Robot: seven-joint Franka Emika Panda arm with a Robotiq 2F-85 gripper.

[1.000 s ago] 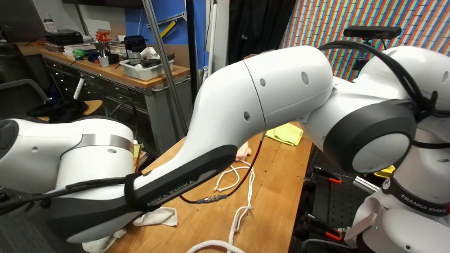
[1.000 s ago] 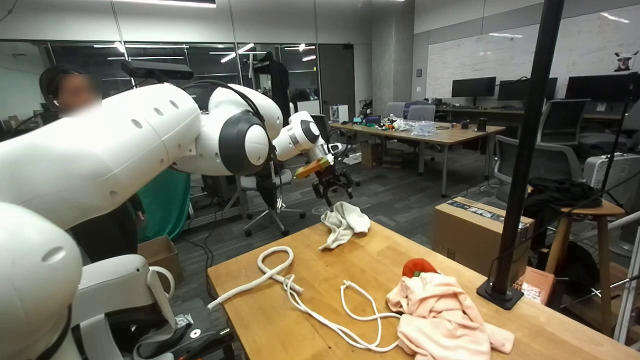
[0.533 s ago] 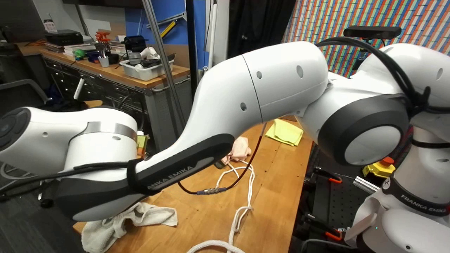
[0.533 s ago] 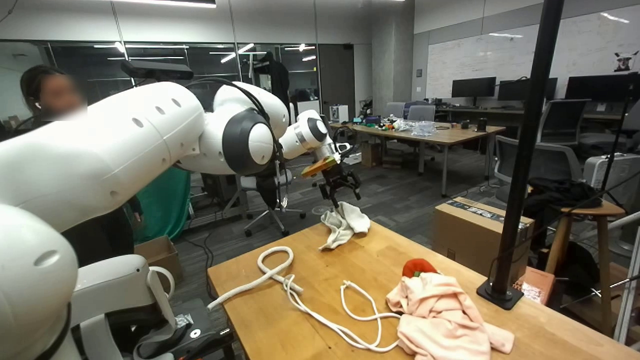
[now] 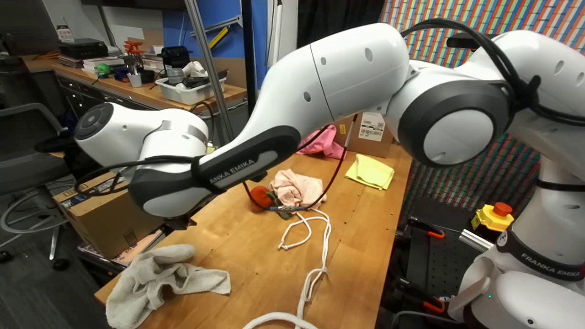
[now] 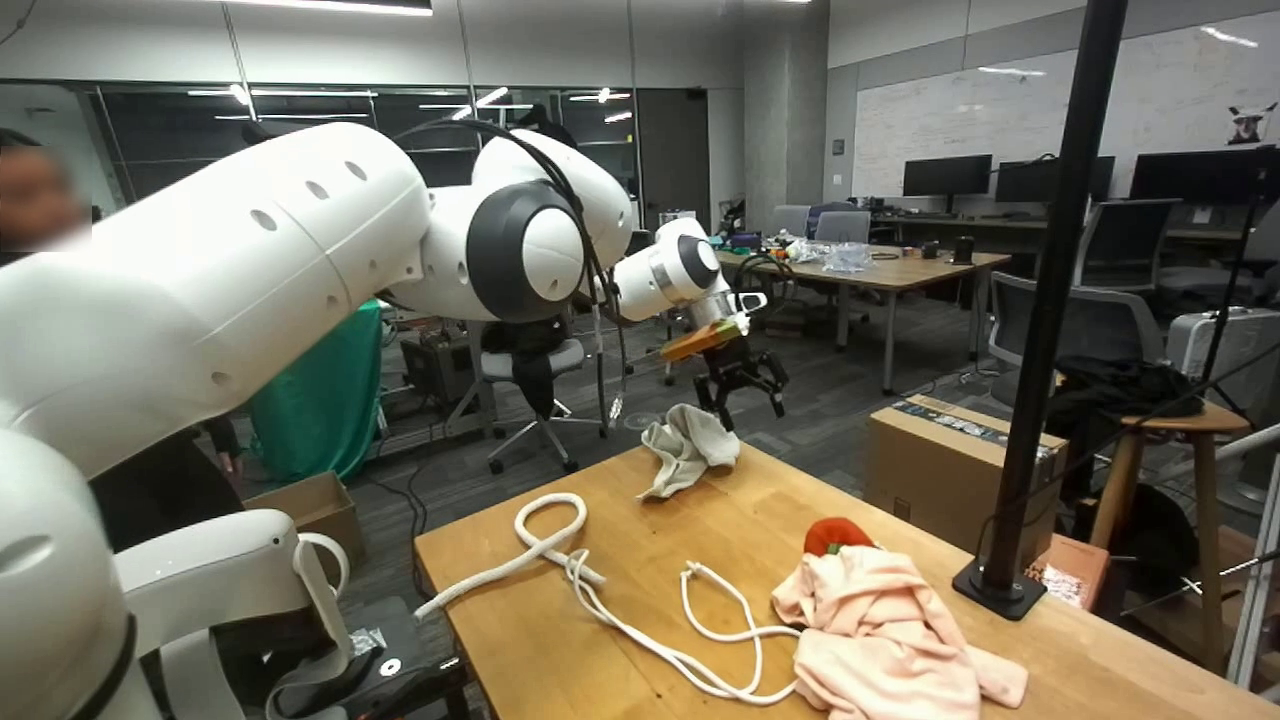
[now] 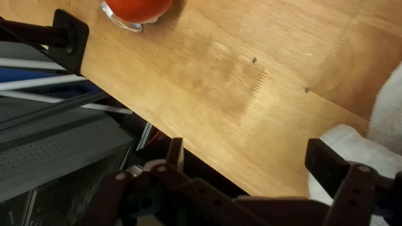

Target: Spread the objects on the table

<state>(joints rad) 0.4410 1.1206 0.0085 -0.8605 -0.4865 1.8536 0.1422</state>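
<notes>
Hand (image 7: 245,151), spread and empty, swung past the whitish rag (image 6: 695,442).
It stayed crumpled on a corner of the tabletop (image 6: 650,540); farther off, the red ball (image 7: 138,9) sat beside the pale pink cloth (image 5: 295,185), probably next to separate.

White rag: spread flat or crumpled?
Crumpled: in both exterior views the white rag shows raised, bunched folds instead of lying flat on the table.

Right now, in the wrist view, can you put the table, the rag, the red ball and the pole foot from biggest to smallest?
1. Table
2. Rag, partly hidden
3. Red ball and pole foot: I can't rank these, as the picture's edge cuts off the ball.
</notes>
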